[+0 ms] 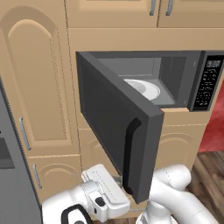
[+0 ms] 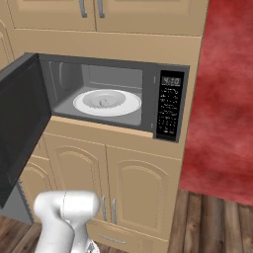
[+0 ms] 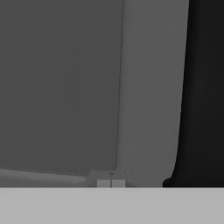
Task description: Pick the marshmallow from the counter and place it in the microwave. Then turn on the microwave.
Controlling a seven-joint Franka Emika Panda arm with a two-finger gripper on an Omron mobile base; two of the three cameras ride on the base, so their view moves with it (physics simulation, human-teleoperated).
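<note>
The tan cabinet wall (image 2: 143,173) with arched doors and silver handles frames the microwave (image 2: 170,74), a wide dark grey built-in box set at chest height in it. Its door (image 1: 113,127) stands swung open to the left, dark window face outward, the black vertical handle (image 1: 130,153) running down near its free edge. On the right of the cavity sits the black button panel (image 2: 169,106) with a small lit display at its top. Inside, a white round plate (image 2: 107,103) lies flat on the cavity floor, ribbed toward its centre; whether the marshmallow rests on it I cannot tell, as nothing small stands out from the white. To the right a red wall (image 2: 222,99) meets a wooden floor (image 2: 212,227). The pincer (image 3: 110,183) is clenched with nothing between its tips, which meet pressed close against the outer face of the door, just beside the handle
</note>
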